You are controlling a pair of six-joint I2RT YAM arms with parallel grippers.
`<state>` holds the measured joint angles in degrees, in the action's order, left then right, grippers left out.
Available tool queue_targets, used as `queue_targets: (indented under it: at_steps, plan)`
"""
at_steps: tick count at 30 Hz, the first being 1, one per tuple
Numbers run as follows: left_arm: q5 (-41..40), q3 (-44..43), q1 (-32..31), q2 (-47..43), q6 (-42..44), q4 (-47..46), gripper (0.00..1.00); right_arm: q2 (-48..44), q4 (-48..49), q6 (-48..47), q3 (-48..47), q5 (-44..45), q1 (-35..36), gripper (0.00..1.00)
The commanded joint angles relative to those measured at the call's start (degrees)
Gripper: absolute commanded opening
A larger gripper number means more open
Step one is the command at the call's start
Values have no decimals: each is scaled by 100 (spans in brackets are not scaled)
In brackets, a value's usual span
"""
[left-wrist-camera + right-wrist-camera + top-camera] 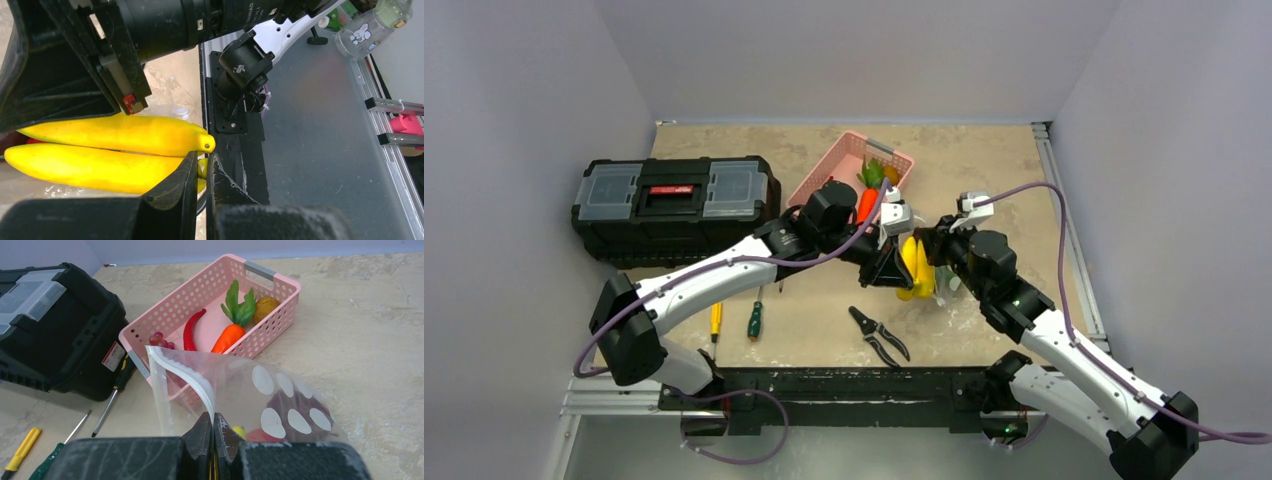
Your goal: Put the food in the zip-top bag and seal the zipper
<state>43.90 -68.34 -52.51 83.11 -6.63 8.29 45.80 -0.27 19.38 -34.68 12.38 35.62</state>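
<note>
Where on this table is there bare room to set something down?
Bare: the far-right corner between the basket and the right rail; a smaller patch between the screwdrivers and the pliers. Crowded: the centre, where the left gripper and right gripper meet at the bag and bananas.

The banana (110, 135) is glossy bright yellow with a small dark dot at its tip. The bag (280, 395) is clear and printed with white ovals. Its zipper (187, 375) is a pale whitish strip. Through the film show a maroon fruit (295, 407) and a red fruit (257, 436).

The basket (200, 305) is pink, its walls patterned with rows of holes, its handles grey. In it lie an orange carrot (227, 339) with green leaves, a red chilli (191, 330), maroon grapes (162, 337) and a tan-brown round vegetable (266, 307).

The toolbox (55, 325) is black with smoky clear lid panels and a red-and-white label. The yellow screwdriver (22, 450) and green screwdriver (45, 469) take their colours from their handles. The surface (360, 315) is mottled beige. The left hand (200, 167) and right hand (213, 432) are black.
</note>
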Motion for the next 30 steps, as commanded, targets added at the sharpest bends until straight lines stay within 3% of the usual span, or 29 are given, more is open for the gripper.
queue_targets:
  at_steps: [1, 9, 13, 17, 21, 30]
  plan:
    - [463, -526, 19, 36, 419, 286, 0, 42, 383, -101, -182, -260, 24, 0]
    - [-469, -593, 120, 44, 541, 521, 0, 60, 471, -109, -167, -393, 24, 0]
    - [-1384, -695, 296, 260, -144, 324, 0, 81, 501, -98, -163, -392, 18, 0]
    - [-996, -897, 530, 609, -893, 272, 0, 95, 491, -98, -162, -370, 19, 0]
    - [-790, -998, 542, 919, -1076, 247, 0, 104, 511, -92, -159, -386, 24, 0]
    - [-1529, -1505, 539, 1484, -1149, 565, 3, 144, 520, -92, -163, -382, 18, 0]
